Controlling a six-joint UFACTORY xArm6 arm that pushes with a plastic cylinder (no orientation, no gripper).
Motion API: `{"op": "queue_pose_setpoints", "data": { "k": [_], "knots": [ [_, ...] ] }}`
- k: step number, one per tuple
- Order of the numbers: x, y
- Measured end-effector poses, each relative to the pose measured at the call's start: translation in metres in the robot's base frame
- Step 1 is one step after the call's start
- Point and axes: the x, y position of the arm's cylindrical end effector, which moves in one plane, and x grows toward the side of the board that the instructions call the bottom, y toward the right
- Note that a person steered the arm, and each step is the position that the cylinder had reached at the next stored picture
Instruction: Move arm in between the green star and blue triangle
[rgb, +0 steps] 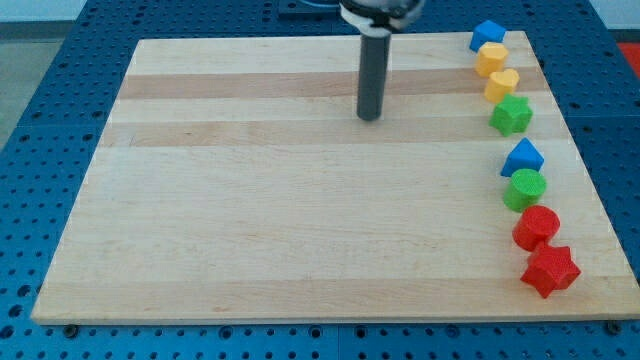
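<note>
The green star (511, 115) lies near the view's right edge of the wooden board. The blue triangle (522, 156) lies just below it, with a small gap between them. My tip (370, 117) rests on the board in the upper middle, well to the view's left of both blocks, roughly level with the green star. It touches no block.
More blocks run down the right edge of the board (250, 220): a blue block (488, 34), a yellow block (491, 58) and a yellow block (502, 83) above the star; a green cylinder (525, 188), a red cylinder (536, 227) and a red star (550, 270) below the triangle.
</note>
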Motion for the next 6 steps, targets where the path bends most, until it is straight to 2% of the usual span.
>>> {"op": "queue_pose_setpoints", "data": {
  "k": [2,4,6],
  "knots": [
    [-0.134,0.001],
    [-0.147,0.012],
    [-0.147,0.061]
  ]
}}
